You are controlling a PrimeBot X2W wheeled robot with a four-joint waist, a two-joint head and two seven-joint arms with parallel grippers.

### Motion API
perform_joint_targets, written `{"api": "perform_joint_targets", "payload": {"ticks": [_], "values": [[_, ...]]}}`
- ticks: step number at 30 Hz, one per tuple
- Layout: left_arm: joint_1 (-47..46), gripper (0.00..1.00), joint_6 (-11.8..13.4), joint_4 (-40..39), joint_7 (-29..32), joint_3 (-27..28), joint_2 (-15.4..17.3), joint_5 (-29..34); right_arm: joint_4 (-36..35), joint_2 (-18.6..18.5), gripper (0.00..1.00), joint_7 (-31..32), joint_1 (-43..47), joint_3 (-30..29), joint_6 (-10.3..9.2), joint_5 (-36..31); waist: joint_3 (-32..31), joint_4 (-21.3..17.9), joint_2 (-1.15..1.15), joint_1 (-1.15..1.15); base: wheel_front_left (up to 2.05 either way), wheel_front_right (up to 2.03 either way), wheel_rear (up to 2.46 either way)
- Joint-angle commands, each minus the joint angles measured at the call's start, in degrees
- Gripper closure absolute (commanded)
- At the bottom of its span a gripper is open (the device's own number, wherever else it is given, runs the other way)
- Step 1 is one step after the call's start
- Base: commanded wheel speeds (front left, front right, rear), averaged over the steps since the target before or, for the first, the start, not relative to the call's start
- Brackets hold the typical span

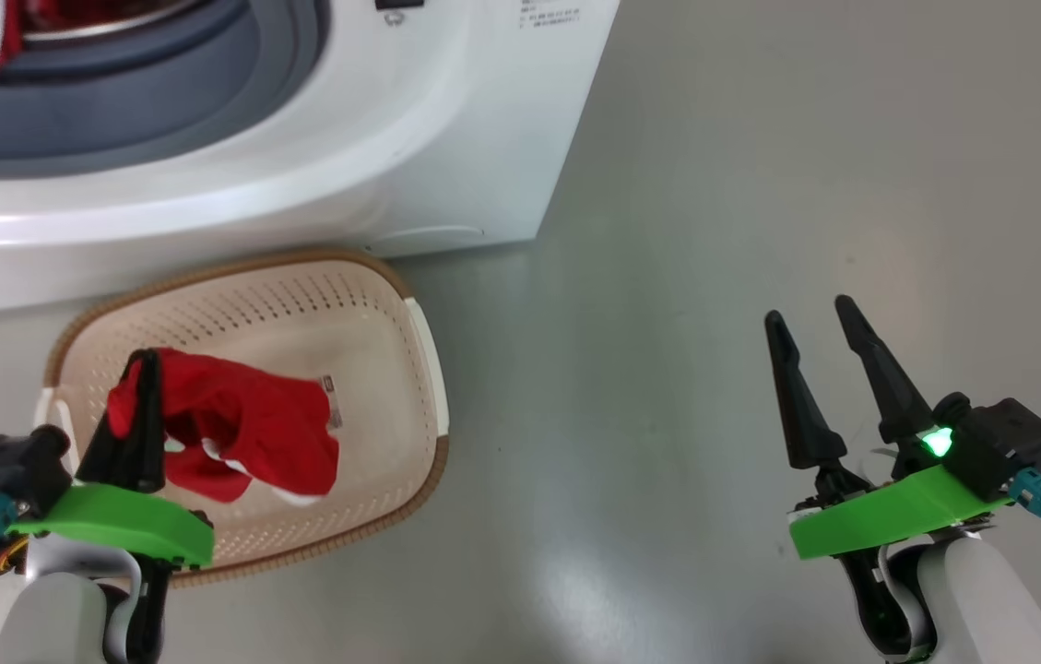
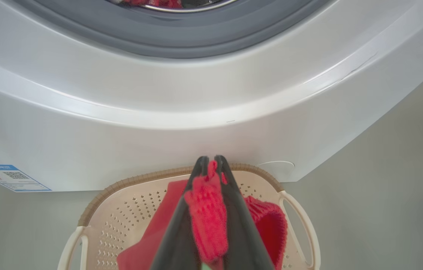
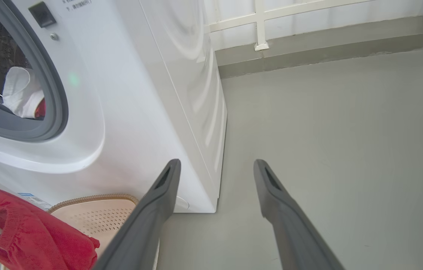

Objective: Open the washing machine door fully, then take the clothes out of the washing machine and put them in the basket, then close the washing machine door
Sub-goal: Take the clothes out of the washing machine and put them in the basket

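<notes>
A red garment (image 1: pixel 243 433), soft and rumpled with a ribbed knit edge and small white patches, hangs bunched from the left gripper (image 1: pixel 144 369), whose two dark fingers are pinched almost together on a fold of it. It dangles inside the basket (image 1: pixel 299 304); whether its lower edge touches the basket floor cannot be told. The basket is cream plastic, rectangular with rounded corners, its sides dotted with small holes, its rim brown and woven-looking, with white handles. It stands on the floor (image 1: pixel 760 184) just in front of the machine (image 1: pixel 446 138), a glossy white box with a curved front and a small blue label (image 2: pixel 9 177) low down. A smooth grey rubber ring (image 1: pixel 114 101) frames its mouth, and inside lie a white cloth (image 3: pixel 20 92) and some more red fabric. The right gripper (image 1: pixel 809 311) hovers over bare grey floor well to the right, its jaws spread wide and holding nothing. This looks like the unloading step, about midway: the next move likely calls for the left fingers to part and drop the garment, then a reach into the drum for the rest.
</notes>
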Motion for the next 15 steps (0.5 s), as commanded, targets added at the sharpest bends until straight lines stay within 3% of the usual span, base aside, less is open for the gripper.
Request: {"api": "perform_joint_targets", "payload": {"ticks": [1, 15], "values": [[-0.76, 1.00, -0.31, 0.22, -0.29, 1.34, 2.31, -0.50, -1.49, -0.11, 0.00, -0.37, -0.56, 1.89, 0.42, 0.18, 2.51, -0.54, 0.00, 0.00, 0.00, 0.00, 0.00], [-10.61, 1.00, -0.31, 14.69, -0.29, -4.46, 4.60, -0.55, -2.96, -0.11, 0.00, -0.37, -2.27, 3.79, 0.42, -0.50, 11.01, -1.34, 0.00, 0.00, 0.00, 0.00, 0.00]]}}
